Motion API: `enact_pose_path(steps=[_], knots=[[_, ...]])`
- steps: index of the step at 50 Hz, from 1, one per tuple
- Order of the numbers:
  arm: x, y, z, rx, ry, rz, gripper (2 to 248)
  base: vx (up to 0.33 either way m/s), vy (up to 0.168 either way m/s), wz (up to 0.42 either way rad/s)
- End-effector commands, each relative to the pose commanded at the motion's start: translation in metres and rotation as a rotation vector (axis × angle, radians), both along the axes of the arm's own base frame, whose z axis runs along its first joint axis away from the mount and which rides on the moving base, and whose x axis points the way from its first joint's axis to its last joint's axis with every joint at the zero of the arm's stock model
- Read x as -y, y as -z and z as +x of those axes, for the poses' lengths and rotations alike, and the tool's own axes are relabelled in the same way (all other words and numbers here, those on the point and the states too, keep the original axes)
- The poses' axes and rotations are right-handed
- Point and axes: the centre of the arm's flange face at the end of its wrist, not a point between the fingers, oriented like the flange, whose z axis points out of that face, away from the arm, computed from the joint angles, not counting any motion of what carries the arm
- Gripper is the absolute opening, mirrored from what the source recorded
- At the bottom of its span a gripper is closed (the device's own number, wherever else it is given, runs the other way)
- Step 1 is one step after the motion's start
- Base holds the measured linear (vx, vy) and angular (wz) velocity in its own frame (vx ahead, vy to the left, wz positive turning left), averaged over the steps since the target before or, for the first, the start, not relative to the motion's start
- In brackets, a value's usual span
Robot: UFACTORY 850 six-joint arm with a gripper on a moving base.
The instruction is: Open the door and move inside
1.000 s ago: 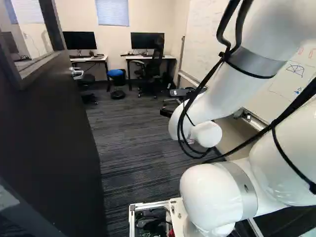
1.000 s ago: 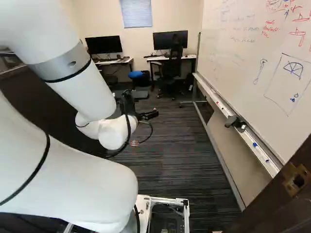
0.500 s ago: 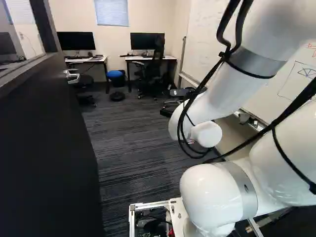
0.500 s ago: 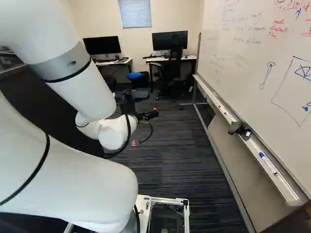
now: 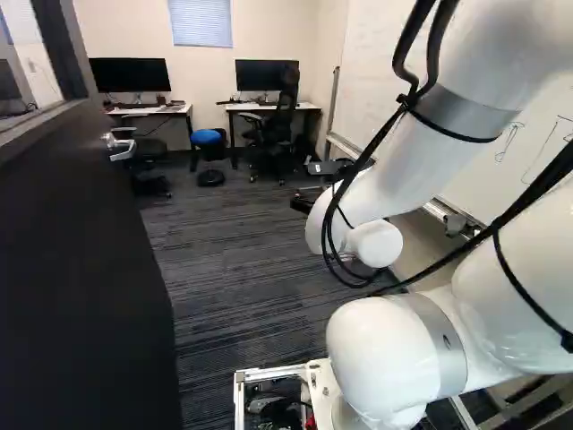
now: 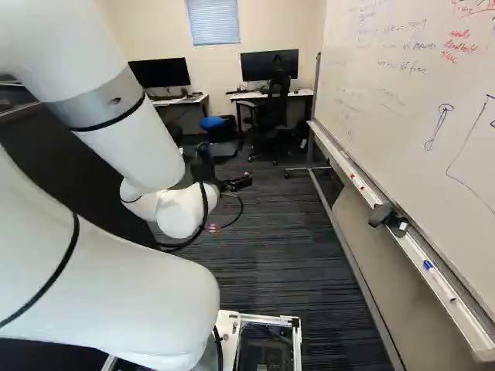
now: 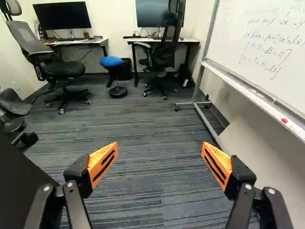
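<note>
And here's the tall black door [image 5: 85,269] standing open, filling the left of the left base view, silver lever handle [image 5: 119,146] jutting from its face, striped dark carpet [image 5: 233,287] ahead. The fingers [image 7: 102,164], black with orange pads, are spread wide around nothing, so no grip steadies that door; should it swing back, it could catch the white metal base frame [image 5: 273,371]. Over on the other side, the big whiteboard [image 6: 410,93] narrows the way: steer too hard from the door and the white jointed arm [image 5: 412,170] could scrape its long marker tray [image 6: 371,202]. Cut in too close to the door instead, and that handle might snag something passing.
</note>
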Motion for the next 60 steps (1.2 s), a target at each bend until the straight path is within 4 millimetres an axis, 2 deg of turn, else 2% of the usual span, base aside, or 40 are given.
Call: enact_pose_path(steps=[60], knots=[[0.0000,0.0000,0.0000,0.000,0.000,0.000,247,0.132,0.004,0.018]])
